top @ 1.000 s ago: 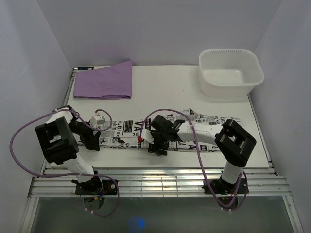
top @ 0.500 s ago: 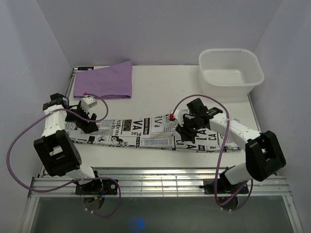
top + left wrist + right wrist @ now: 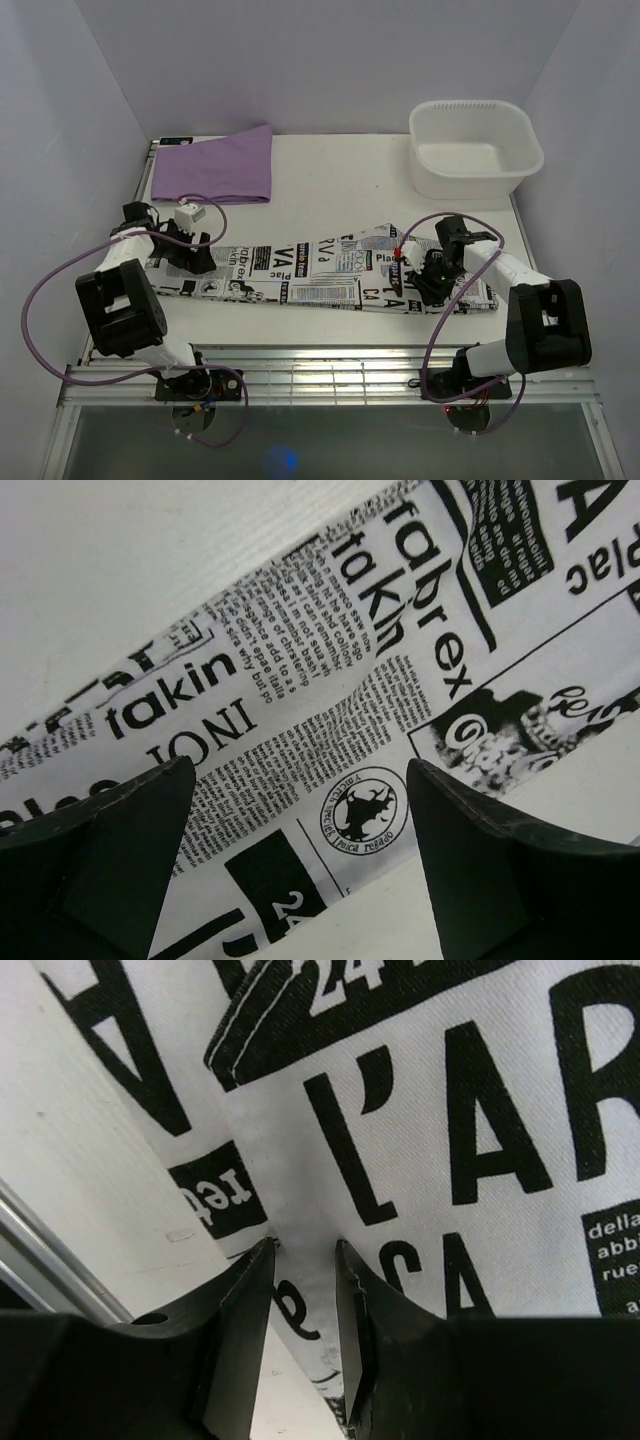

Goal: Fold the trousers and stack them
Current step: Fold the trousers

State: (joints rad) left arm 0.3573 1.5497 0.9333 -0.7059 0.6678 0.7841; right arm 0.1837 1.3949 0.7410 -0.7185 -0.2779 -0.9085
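The left arm (image 3: 122,262) is being held bent over the left end of the trousers (image 3: 300,272), with the left gripper (image 3: 300,780) being held spread wide just above them. The right arm (image 3: 497,265) is being stretched over the right end of the trousers, where the narrowed jaws of the right gripper (image 3: 298,1257) are still apart just above them.

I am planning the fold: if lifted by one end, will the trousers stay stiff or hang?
Probably floppy: the trousers lie flat with soft creases, so a lifted end would likely drape. Likely thin: the cloth lies flat under the right gripper. Pushing would probably wrinkle them.
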